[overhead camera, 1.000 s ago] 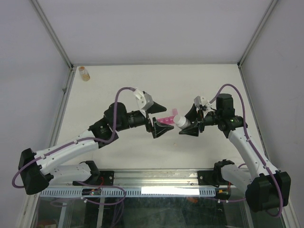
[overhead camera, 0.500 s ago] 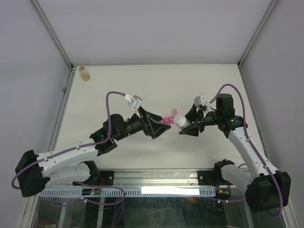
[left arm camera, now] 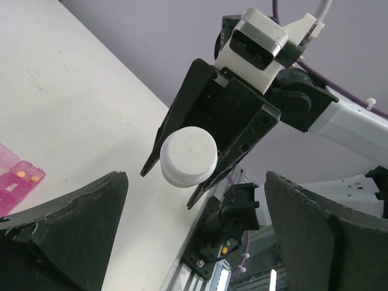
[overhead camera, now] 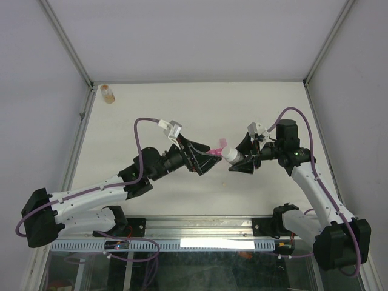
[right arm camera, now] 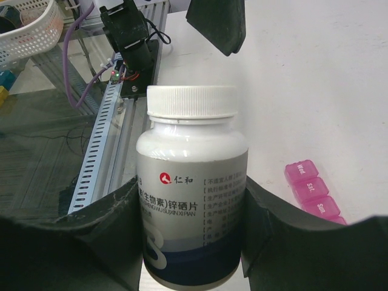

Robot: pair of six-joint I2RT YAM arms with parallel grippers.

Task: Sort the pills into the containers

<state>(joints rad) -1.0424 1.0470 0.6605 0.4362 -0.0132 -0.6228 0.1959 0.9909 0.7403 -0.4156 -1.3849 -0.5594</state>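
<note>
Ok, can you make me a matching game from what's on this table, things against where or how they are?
1 white bottle
2 pink pill organiser
3 amber bottle
4 left hand

A far left corner of the table
B open, holding nothing
C gripped by the right hand
D lying on the table between the two arms

Pairs: 1-C, 2-D, 3-A, 4-B

Two arms stand at one table (overhead camera: 182, 109), carrying two grippers: the left gripper (overhead camera: 206, 159) and the right gripper (overhead camera: 240, 156). There are two bottles: one white-capped bottle (right arm camera: 191, 182) and one amber bottle (overhead camera: 107, 93), at eleven o'clock on the tabletop. One pink organiser (right arm camera: 310, 189), at four o'clock in the right wrist view, shows three lettered lids (right arm camera: 301, 170) and seemingly the edge of a fourth. Two pills (left arm camera: 21, 174) lie in one open compartment (left arm camera: 35, 166). One white basket (right arm camera: 27, 27) sits at ten o'clock.
</note>
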